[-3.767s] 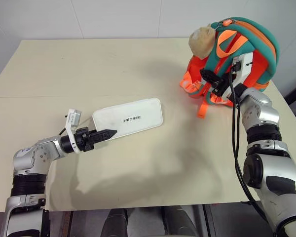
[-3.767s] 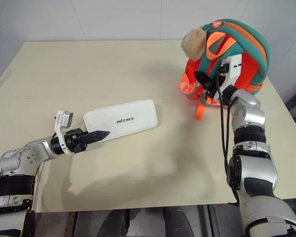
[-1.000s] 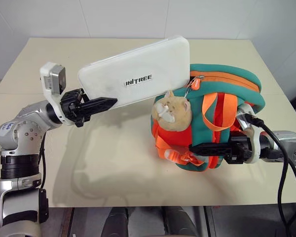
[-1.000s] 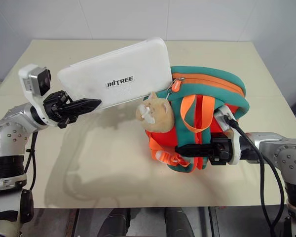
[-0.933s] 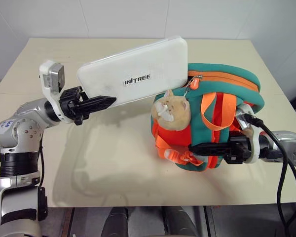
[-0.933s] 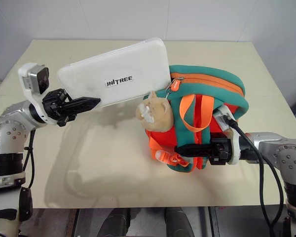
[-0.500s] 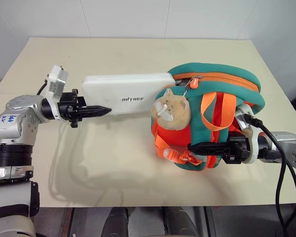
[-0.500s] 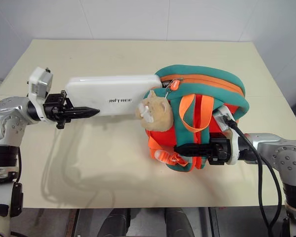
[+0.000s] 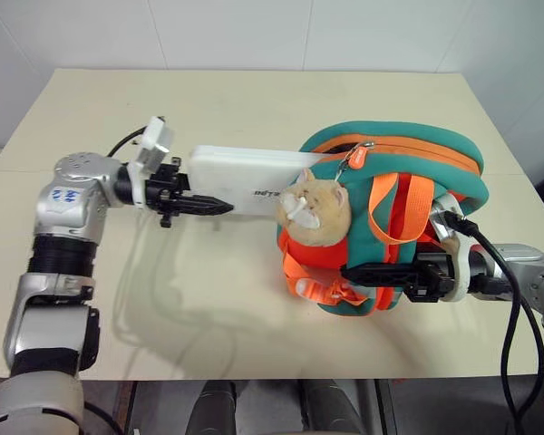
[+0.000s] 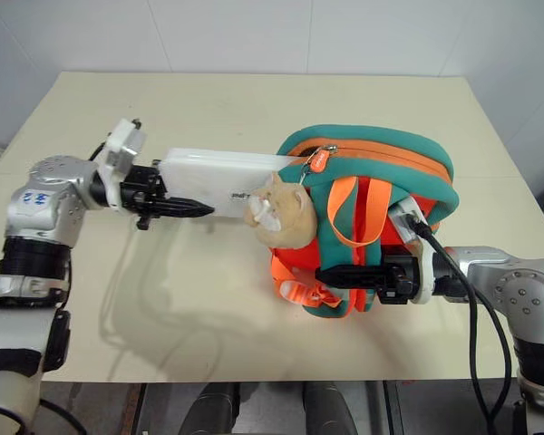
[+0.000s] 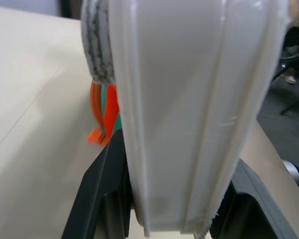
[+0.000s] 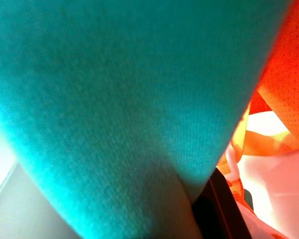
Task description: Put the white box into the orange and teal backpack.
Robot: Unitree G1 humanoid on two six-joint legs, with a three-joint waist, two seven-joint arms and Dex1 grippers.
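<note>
The white box [image 9: 240, 170] hangs level above the table, gripped at its near end by my left gripper [image 9: 202, 206], which is shut on it. Its far end is hidden behind the tan plush cat [image 9: 315, 211], at the teal rim of the orange and teal backpack [image 9: 408, 152]. How far in it reaches I cannot tell. In the left wrist view the white box [image 11: 184, 109] stands on edge between the black fingers [image 11: 100, 196]. My right gripper [image 9: 374, 272] is shut on the backpack's lower front. Teal fabric [image 12: 89, 99] lies close against it in the right wrist view.
The backpack lies on a beige table [image 9: 208, 317] toward the right side. Orange webbing straps [image 9: 310, 283] hang loose at the pack's front. A black cable [image 9: 517, 317] runs along my right forearm. White wall panels stand behind the table.
My left arm has swung the box down from a raised tilt to level and pushed it right, bringing its far end behind the cat at the pack's rim. The right gripper moved nearer to me.
</note>
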